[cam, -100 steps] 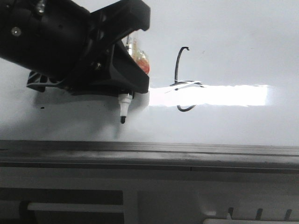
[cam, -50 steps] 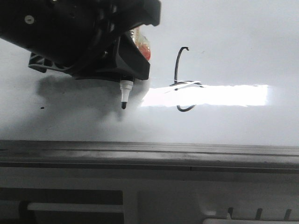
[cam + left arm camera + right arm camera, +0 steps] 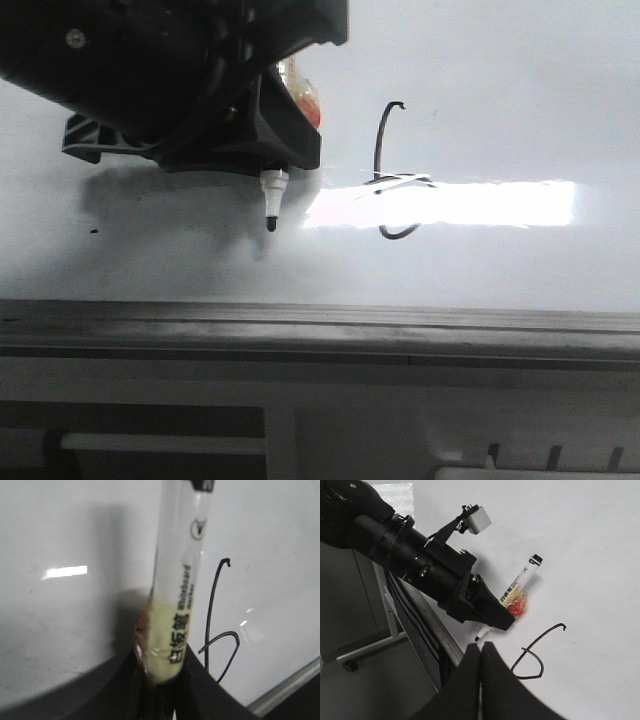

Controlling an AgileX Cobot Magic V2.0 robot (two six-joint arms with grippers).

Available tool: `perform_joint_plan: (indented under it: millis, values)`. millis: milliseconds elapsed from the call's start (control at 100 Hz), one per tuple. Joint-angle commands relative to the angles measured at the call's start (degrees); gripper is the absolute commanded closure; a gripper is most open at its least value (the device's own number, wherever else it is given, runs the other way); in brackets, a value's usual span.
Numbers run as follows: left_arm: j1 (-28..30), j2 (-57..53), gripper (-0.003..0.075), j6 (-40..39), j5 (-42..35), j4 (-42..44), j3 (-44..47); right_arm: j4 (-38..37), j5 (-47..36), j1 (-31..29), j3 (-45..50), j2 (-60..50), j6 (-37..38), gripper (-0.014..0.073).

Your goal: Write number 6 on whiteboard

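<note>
Marker [image 3: 270,205]: whiteboard type, white barrel, black nib down; pinched in the left gripper [image 3: 272,160], upper left of the front frame. Nib reads as lifted just off the whiteboard [image 3: 480,60], though glare makes contact hard to confirm.

Number 6 [image 3: 392,170]: centre frame, right of the nib and apart from it; hooked top, tall curve, loop crossing the bright glare band. Appears complete.

Right gripper [image 3: 480,655]: fingers pressed together, holding nothing, low centre of its wrist frame.

Handling note: lift the nib straight away from the surface; a sideways drift right would smear the stroke.

Clearance: grey rail [image 3: 320,325] spans the lower frame below the nib; open board lies left and above.
</note>
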Motion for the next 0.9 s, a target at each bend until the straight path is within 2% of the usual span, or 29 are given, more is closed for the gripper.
perform_joint_plan:
  millis: [0, 100, 150, 470, 540, 660, 730, 890]
  values:
    - [1.35, 2.39, 0.0615, 0.16, -14.63, 0.02, -0.01, 0.79, -4.57, -0.27, -1.52, -0.01, 0.0, 0.0656]
    - [1.35, 2.39, 0.0455, 0.16, -14.63, -0.16, -0.01, 0.79, -4.57, -0.27, -1.52, -0.01, 0.0, 0.0656]
    - [1.35, 2.39, 0.0413, 0.16, -14.92, -0.45, -0.01, 0.79, -4.57, -0.27, -1.52, -0.01, 0.0, 0.0656]
    - [1.35, 2.39, 0.0395, 0.16, -15.92, -0.58, -0.01, 1.82, -4.57, -0.27, -1.52, -0.01, 0.0, 0.0656]
    - [1.35, 2.39, 0.0344, 0.16, -16.06, -0.58, -0.01, 1.9, -4.57, -0.27, -1.52, -0.01, 0.0, 0.0656]
    - [1.35, 2.39, 0.0188, 0.16, -16.06, -0.58, -0.39, 1.96, -4.57, -0.27, -1.52, -0.01, 0.0, 0.0656]
    - [1.35, 2.27, 0.0128, 0.16, -16.06, -0.58, -0.97, 1.96, -4.71, -0.27, -1.52, -0.01, 0.0, 0.0656]
    - [1.35, -0.56, 0.012, 0.16, -15.83, -0.46, -2.17, 1.96, -7.52, -0.27, -1.52, -0.01, 0.0, 0.0656]
